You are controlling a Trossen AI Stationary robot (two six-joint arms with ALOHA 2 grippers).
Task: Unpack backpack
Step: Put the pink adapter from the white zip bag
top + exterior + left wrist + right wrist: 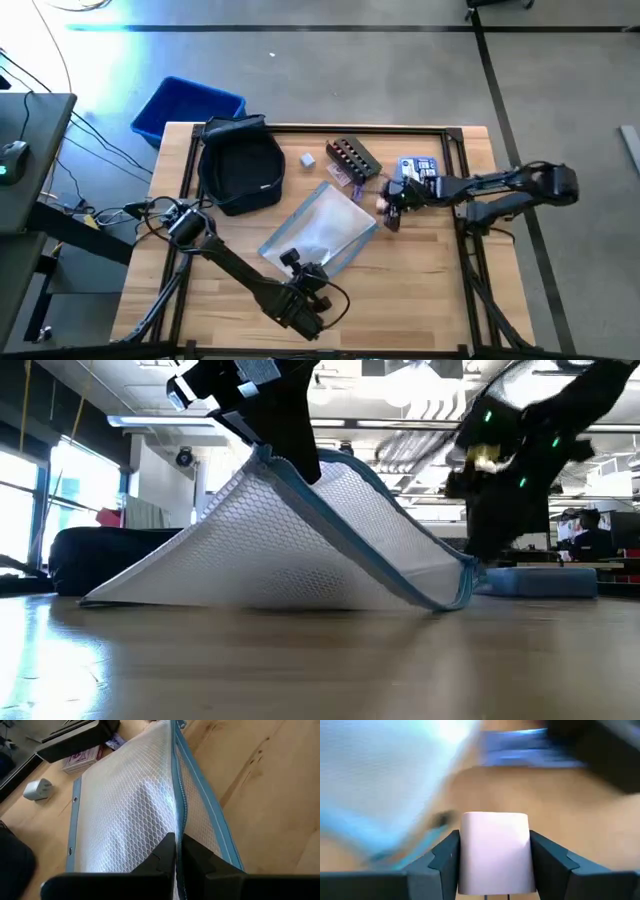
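Both of your grippers are gripping: the left on the mesh pouch, the right on a small pale block.

Nearest the front edge, your left gripper [305, 275] is pinching the zip edge of the white mesh pouch with light blue trim [322, 233], tenting it off the wooden table [420, 290]; bare wood is lying open to its right. Farther in, your right gripper [385, 208] is clamping a pale pinkish rounded block [493, 851] just beside the pouch's corner. Behind it, a flat blue packet [418, 168] and a dark rectangular case [353, 156] are crowding the back. The soft dark navy backpack [240, 165] is lying at the back left, near a small white cube [308, 160].
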